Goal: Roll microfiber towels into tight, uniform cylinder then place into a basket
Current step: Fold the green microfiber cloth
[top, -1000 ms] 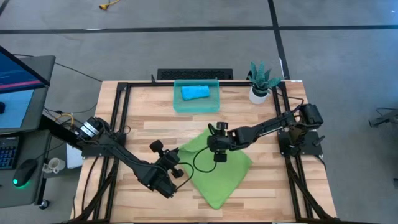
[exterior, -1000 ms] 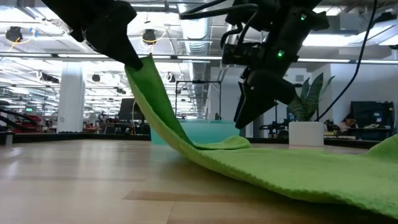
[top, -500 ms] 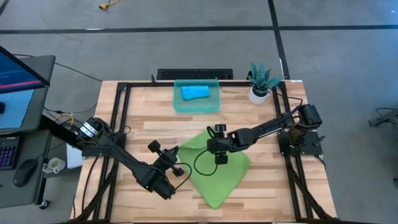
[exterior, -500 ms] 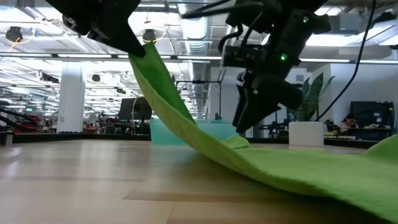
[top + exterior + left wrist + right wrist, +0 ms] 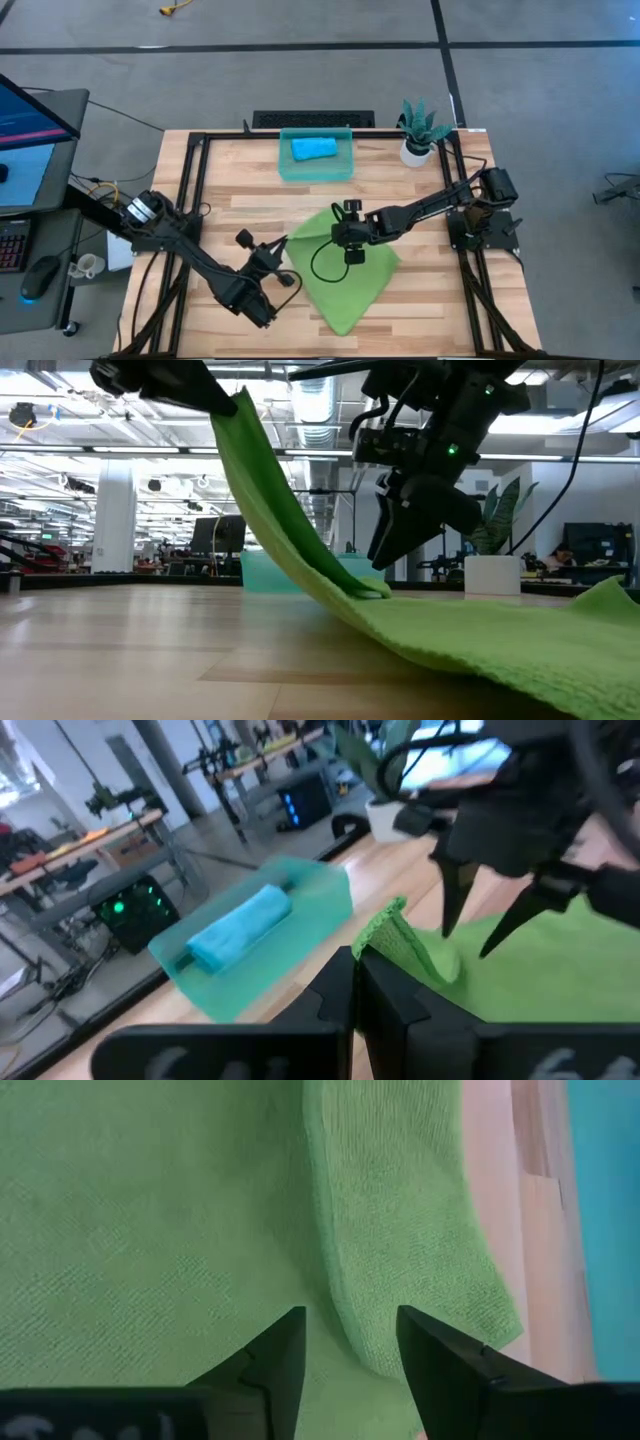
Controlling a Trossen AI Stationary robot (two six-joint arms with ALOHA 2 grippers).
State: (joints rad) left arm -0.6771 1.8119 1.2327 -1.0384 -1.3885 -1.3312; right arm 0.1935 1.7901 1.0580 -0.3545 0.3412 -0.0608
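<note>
Centrally, large lime-green microfiber towel (image 5: pixel 350 275) on the wooden table (image 5: pixel 230 200), one corner lifted in the clamped left gripper (image 5: pixel 232 400); right gripper (image 5: pixel 345 1342), jaws parted, astride a fold; rolled sky-blue towel (image 5: pixel 313 148) inside translucent teal plastic basket (image 5: pixel 285 168)

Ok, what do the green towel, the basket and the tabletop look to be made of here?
Green towel: soft napped cloth, likely microfiber; a fuzzy looped pile shows and it drapes limply.
Basket: translucent teal plastic, probably; the blue towel roll shows through its wall in the left wrist view.
Tabletop: pale wood planks, visible grain and seams, satin finish.

Green towel (image 5: pixel 350 285) mid-table, blue towel (image 5: pixel 313 149) in basket (image 5: pixel 283 165)
</note>
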